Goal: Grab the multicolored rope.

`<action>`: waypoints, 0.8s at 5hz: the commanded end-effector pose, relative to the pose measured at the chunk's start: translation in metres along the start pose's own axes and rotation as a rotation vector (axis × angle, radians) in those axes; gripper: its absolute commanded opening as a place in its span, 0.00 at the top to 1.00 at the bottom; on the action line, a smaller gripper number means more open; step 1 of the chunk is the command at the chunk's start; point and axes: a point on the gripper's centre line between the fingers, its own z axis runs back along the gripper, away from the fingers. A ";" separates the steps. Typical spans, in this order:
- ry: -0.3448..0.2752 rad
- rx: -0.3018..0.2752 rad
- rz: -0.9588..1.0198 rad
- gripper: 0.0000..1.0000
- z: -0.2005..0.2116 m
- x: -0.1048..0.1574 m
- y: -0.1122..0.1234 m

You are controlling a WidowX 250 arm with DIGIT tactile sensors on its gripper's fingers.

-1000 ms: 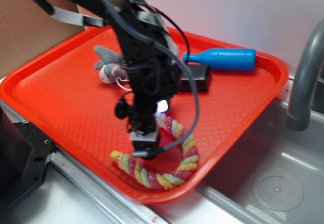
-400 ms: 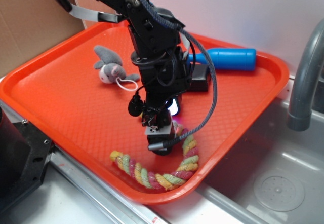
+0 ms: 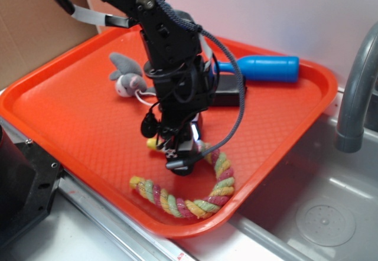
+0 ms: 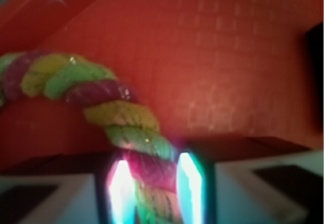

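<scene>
Exterior: orange tray [image 3: 71,113] beside sink [image 3: 331,214]; wall blurry.

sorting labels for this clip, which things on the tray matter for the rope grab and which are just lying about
Part of the job:
- multicolored rope, curved along the tray's near edge
- gripper, its fingers on either side of the rope

Just lying about:
- blue bottle
- grey plush toy
- black box
- red tray
- sink faucet

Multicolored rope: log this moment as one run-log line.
phase: grasp | pincer: closed around multicolored rope near one end | rope: curved on red tray | lift: not yet
</scene>
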 end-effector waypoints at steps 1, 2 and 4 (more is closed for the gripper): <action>-0.044 0.117 0.028 1.00 0.045 -0.010 -0.030; -0.061 0.138 0.277 1.00 0.099 -0.033 -0.015; -0.060 0.029 0.802 1.00 0.205 -0.095 0.022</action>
